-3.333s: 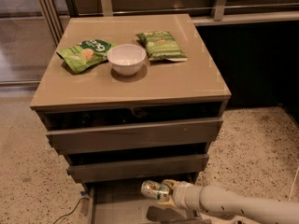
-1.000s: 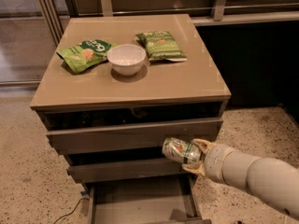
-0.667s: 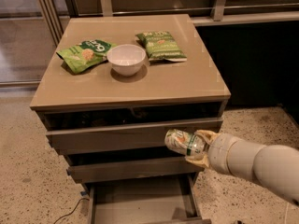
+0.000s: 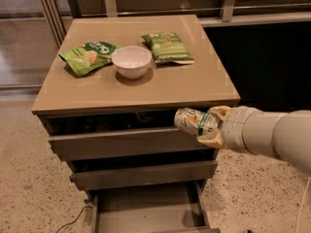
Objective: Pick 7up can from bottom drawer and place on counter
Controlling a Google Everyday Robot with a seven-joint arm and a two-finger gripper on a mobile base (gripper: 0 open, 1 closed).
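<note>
The gripper [image 4: 210, 126] pinches the 7up can [image 4: 195, 122] sideways — counter [image 4: 194, 89] just above it, open bottom drawer [image 4: 146, 210] below.

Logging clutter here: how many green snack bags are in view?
2. On the counter, the left snack bag lies left of the white bowl, the right snack bag right of it. The gripper holds the 7up can before the top drawer. Drawer interiors might hide more.

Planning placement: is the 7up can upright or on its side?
On its side: the can lies horizontal in the gripper before the top drawer.
</note>
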